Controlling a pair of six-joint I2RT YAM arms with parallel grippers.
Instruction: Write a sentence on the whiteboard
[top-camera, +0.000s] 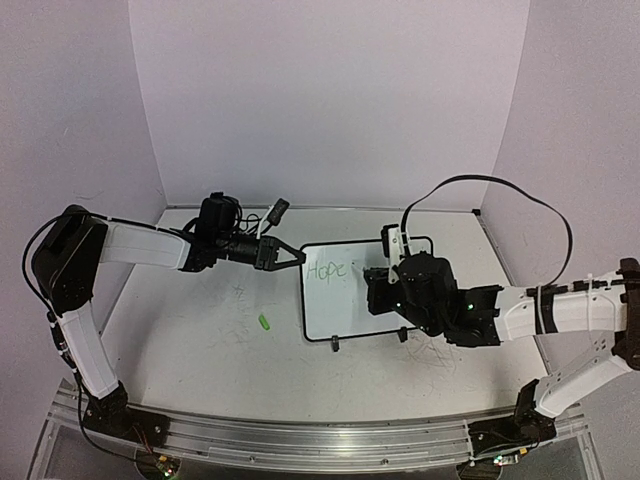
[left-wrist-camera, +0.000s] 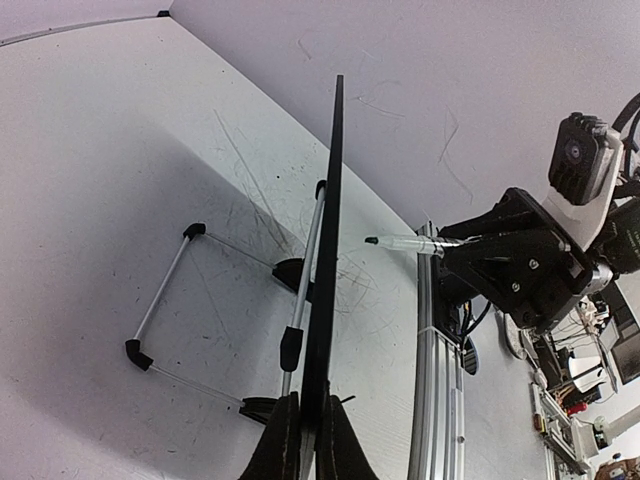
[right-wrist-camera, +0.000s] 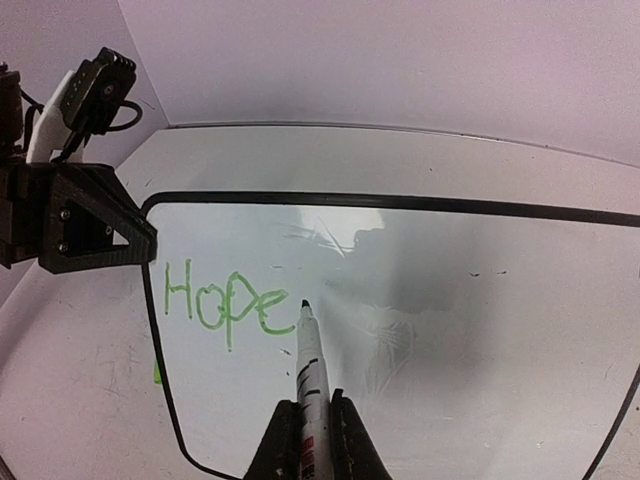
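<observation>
The small rectangular glossy white board with a thin black frame (top-camera: 332, 305) stands propped on a thin metal wire stand with black feet (left-wrist-camera: 165, 300) in the middle of the scratched white table (top-camera: 190, 350), between the two arms. The left gripper (top-camera: 292, 256) reaches in from the left side, and its dark fingers (left-wrist-camera: 280, 440) are pressed together on the board's black edge, pinching it near the upper left corner. The right gripper (right-wrist-camera: 305, 425) is clamped narrow around a slim white-barrelled marker pen with a dark tip (right-wrist-camera: 308, 365), pointing it at the board's face. On the board, thin green handwritten lettering (right-wrist-camera: 228, 300) reads only "Hope", high on the left side. The marker tip sits just right of the final "e", level with the letters. From the left wrist view the tip shows a small gap from the board's surface. A small bright green piece (top-camera: 264, 322) lies on the table just left of the board's lower corner
</observation>
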